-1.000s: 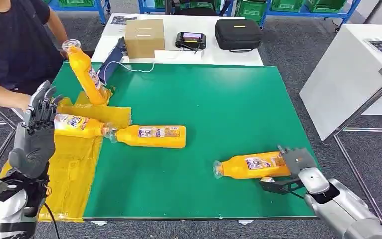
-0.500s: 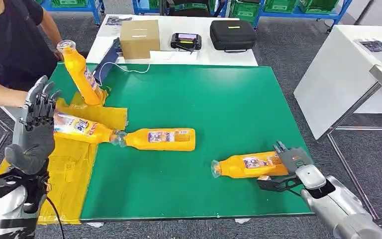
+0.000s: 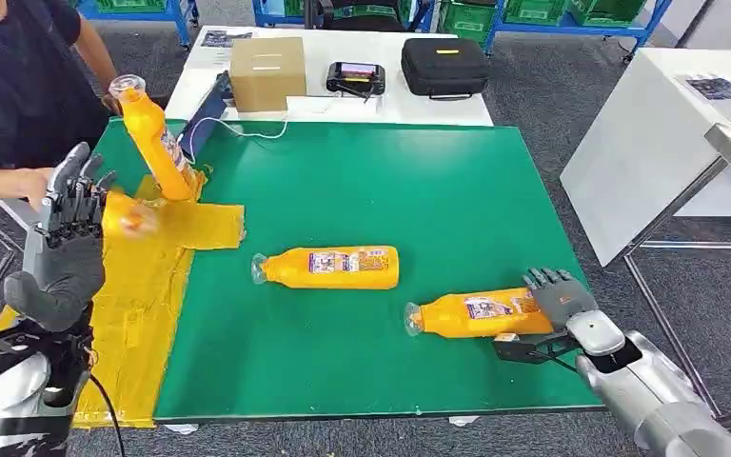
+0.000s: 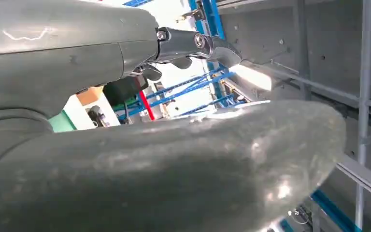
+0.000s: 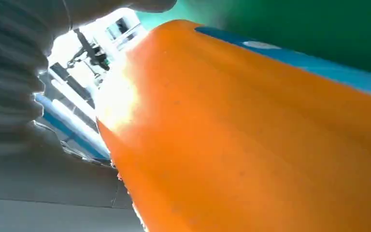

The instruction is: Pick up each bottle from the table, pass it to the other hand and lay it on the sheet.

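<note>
**Right hand at base of near bottle, grip not confirmed**

Right hand (image 3: 554,303) sits at the flat base end of the near bottle (image 3: 476,314), which lies on its side on the green surface (image 3: 419,190), near right, mouth pointing left. Fingers over the top, thumb below; cannot tell if it actually grips. Right wrist view has orange bottle wall right against the hand.

Second bottle (image 3: 328,268) lies on its side mid-surface. Yellow sheet (image 3: 143,314) at left edge. Left hand (image 3: 62,238) raised over the sheet, fingers up and apart, holding nothing. A person at far left tilts a third bottle (image 3: 155,141) on the sheet.

Handling guess: smooth rigid plastic, likely light, glossy so slippery, rolls easily. Best hold is around the wide body near the base, leaving the neck end free for handover.
</note>
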You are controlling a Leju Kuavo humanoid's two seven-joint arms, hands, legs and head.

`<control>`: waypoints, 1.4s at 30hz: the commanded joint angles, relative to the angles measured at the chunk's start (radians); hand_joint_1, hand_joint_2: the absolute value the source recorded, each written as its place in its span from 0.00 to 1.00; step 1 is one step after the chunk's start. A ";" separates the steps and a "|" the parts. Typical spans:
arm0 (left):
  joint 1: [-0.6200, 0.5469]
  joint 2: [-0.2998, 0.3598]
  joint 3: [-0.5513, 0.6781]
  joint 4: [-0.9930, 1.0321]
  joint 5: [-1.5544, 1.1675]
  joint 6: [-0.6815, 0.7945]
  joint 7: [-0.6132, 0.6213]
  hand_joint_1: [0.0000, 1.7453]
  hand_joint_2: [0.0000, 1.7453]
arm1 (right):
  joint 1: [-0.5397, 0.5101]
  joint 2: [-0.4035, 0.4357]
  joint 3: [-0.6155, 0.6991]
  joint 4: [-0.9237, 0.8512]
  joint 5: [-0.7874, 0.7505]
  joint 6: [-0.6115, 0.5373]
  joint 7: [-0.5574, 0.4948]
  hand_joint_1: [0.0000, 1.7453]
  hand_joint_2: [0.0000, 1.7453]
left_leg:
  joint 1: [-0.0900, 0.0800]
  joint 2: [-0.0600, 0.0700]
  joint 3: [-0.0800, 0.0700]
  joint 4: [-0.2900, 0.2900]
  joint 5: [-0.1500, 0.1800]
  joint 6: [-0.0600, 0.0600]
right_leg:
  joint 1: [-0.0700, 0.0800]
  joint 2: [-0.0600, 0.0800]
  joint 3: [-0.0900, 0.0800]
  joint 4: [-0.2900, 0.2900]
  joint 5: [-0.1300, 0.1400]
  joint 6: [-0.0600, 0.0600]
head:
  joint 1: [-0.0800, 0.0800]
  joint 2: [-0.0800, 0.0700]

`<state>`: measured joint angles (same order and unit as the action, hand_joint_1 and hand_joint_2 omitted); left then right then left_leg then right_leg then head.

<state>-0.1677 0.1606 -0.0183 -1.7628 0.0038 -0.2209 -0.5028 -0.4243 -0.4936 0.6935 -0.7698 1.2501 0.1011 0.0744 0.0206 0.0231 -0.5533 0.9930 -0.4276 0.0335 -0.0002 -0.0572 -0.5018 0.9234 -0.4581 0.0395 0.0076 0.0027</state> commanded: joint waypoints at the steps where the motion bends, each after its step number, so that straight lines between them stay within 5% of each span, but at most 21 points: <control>1: -0.001 -0.006 -0.007 0.088 0.006 -0.002 0.004 0.00 0.00 | 0.197 0.032 0.023 0.045 -0.006 0.063 -0.009 0.00 1.00 | -0.001 -0.013 -0.015 0.001 0.006 -0.001 | 0.000 -0.007 -0.011 0.002 0.002 -0.002 | 0.000 0.000; 4: 0.047 -0.011 0.034 0.059 0.009 -0.005 0.001 0.00 0.00 | 0.154 -0.017 -0.018 -0.068 -0.056 0.077 -0.043 0.00 1.00 | -0.002 -0.013 -0.014 -0.001 0.006 -0.001 | -0.001 -0.003 -0.012 0.002 0.005 -0.005 | 0.000 0.000; 7: 0.062 -0.013 0.059 0.057 0.010 -0.026 -0.013 0.00 0.00 | 0.127 -0.167 0.003 -0.264 -0.137 0.196 -0.106 0.00 1.00 | -0.004 -0.009 -0.010 0.001 0.001 -0.002 | -0.002 0.000 -0.009 0.004 0.005 -0.006 | 0.000 0.000; 9: 0.066 -0.012 0.072 0.056 0.012 -0.036 -0.018 0.00 0.00 | 0.094 -0.316 0.041 -0.436 -0.225 0.309 -0.139 0.00 1.00 | -0.007 -0.009 -0.007 0.001 -0.001 -0.002 | -0.003 0.001 -0.007 0.005 0.006 -0.003 | 0.000 0.000; 11: 0.066 -0.006 0.080 0.071 0.020 -0.043 -0.027 0.00 0.00 | -0.010 -0.595 0.111 -0.716 -0.398 0.489 -0.175 0.00 1.00 | -0.017 -0.013 -0.011 0.004 -0.002 0.001 | -0.012 0.002 -0.012 0.008 0.028 0.017 | -0.001 0.000; 12: 0.067 0.003 0.083 0.079 0.022 -0.043 -0.039 0.00 0.00 | -0.098 -0.731 0.131 -0.867 -0.508 0.591 -0.206 0.00 1.00 | -0.018 -0.017 -0.014 0.003 -0.001 0.000 | -0.014 0.002 -0.016 0.009 0.029 0.017 | -0.001 0.000; 13: 0.064 0.009 0.083 0.082 0.025 -0.031 -0.040 0.00 0.00 | -0.207 -0.841 0.057 -1.012 -0.581 0.775 -0.282 0.00 1.00 | -0.020 -0.018 -0.012 0.006 -0.004 0.001 | -0.016 0.002 -0.013 0.012 0.029 0.023 | 0.000 0.000; 14: 0.064 0.009 0.083 0.082 0.025 -0.031 -0.040 0.00 0.00 | -0.207 -0.841 0.057 -1.012 -0.581 0.775 -0.282 0.00 1.00 | -0.025 -0.016 -0.021 0.011 -0.005 0.001 | -0.020 0.006 -0.024 0.021 0.027 0.023 | -0.002 0.000; 16: 0.104 0.025 0.122 0.069 0.041 -0.038 -0.068 0.00 0.00 | -0.719 -0.825 0.123 -1.209 -0.788 1.208 -0.263 0.00 1.00 | -0.030 -0.019 -0.028 0.007 -0.001 0.006 | -0.024 0.002 -0.020 0.022 0.031 0.027 | 0.003 0.000; 17: 0.125 0.024 0.145 0.057 0.043 -0.046 -0.074 0.00 0.00 | -1.048 -0.817 0.402 -1.213 -0.945 1.208 -0.158 0.00 1.00 | -0.039 -0.007 -0.039 0.010 0.001 0.010 | -0.031 0.013 -0.037 0.035 0.033 0.028 | 0.002 0.000; 18: 0.137 0.022 0.160 0.047 0.043 -0.049 -0.079 0.00 0.00 | -1.408 -0.757 0.714 -1.189 -1.239 1.208 0.062 0.00 1.00 | -0.048 -0.005 -0.051 0.008 0.005 0.010 | -0.036 0.015 -0.048 0.045 0.036 0.030 | 0.003 0.000; 20: 0.157 0.017 0.181 0.032 0.047 -0.055 -0.089 0.00 0.00 | -1.645 -0.712 0.877 -1.224 -1.556 1.208 0.311 0.00 1.00 | -0.053 0.010 -0.055 0.007 0.005 0.008 | -0.042 0.030 -0.066 0.050 0.038 0.029 | 0.002 0.000; 21: 0.157 0.017 0.181 0.032 0.047 -0.055 -0.089 0.00 0.00 | -1.645 -0.712 0.877 -1.224 -1.556 1.208 0.311 0.00 1.00 | -0.052 0.012 -0.056 0.009 0.002 0.005 | -0.042 0.032 -0.068 0.053 0.036 0.025 | 0.002 0.000; 23: 0.157 0.017 0.181 0.032 0.047 -0.055 -0.089 0.00 0.00 | -1.645 -0.712 0.877 -1.224 -1.556 1.208 0.311 0.00 1.00 | -0.052 -0.006 -0.054 0.003 0.008 0.006 | -0.043 0.013 -0.066 0.048 0.035 0.027 | -0.001 0.000; 26: 0.158 0.013 0.180 0.028 0.044 -0.058 -0.088 0.00 0.00 | -1.622 -0.733 0.877 -1.291 -1.652 1.172 0.433 0.00 1.00 | -0.041 -0.021 -0.054 0.004 0.011 0.005 | -0.033 -0.003 -0.064 0.045 0.030 0.023 | 0.000 0.000; 28: 0.161 0.007 0.190 0.022 0.037 -0.055 -0.088 0.00 0.00 | -1.664 -0.722 0.877 -1.316 -1.748 1.132 0.538 0.00 1.00 | -0.041 -0.022 -0.057 0.003 0.012 0.005 | -0.033 -0.003 -0.066 0.045 0.031 0.022 | -0.002 0.000; 31: 0.182 -0.011 0.212 -0.008 0.036 -0.061 -0.085 0.00 0.00 | -1.712 -0.797 0.877 -1.345 -1.738 1.101 0.554 0.00 1.00 | -0.038 -0.021 -0.056 0.005 0.010 0.002 | -0.030 0.000 -0.061 0.045 0.029 0.020 | -0.001 0.000; 34: 0.208 -0.040 0.236 -0.050 0.020 -0.061 -0.073 0.00 0.00 | -1.606 -0.949 0.877 -1.343 -1.368 0.851 0.280 0.00 1.00 | -0.038 -0.018 -0.056 0.004 0.011 0.002 | -0.030 0.000 -0.061 0.042 0.031 0.021 | -0.002 0.000; 36: 0.229 -0.058 0.246 -0.096 0.008 -0.068 -0.059 0.00 0.00 | -1.387 -0.990 0.877 -1.210 -1.144 0.536 0.092 0.00 1.00 | -0.035 -0.021 -0.052 0.002 0.011 0.002 | -0.028 -0.003 -0.056 0.038 0.031 0.021 | -0.002 0.000; 42: 0.220 -0.058 0.246 -0.094 0.007 -0.073 -0.045 0.00 0.00 | -1.372 -0.966 0.865 -1.210 -1.142 0.529 0.103 0.00 1.00 | -0.039 -0.016 -0.055 0.003 0.011 0.002 | -0.031 0.001 -0.061 0.042 0.033 0.022 | -0.001 0.000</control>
<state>0.0570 0.1537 0.1972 -1.8391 0.0156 -0.2849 -0.5608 -1.8621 -1.3797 1.4873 -2.0020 0.1160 0.6341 0.1743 -0.0205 0.0088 -0.6097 0.9968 -0.4165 0.0375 -0.0327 -0.0576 -0.5659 0.9674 -0.4255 0.0635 0.0065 0.0027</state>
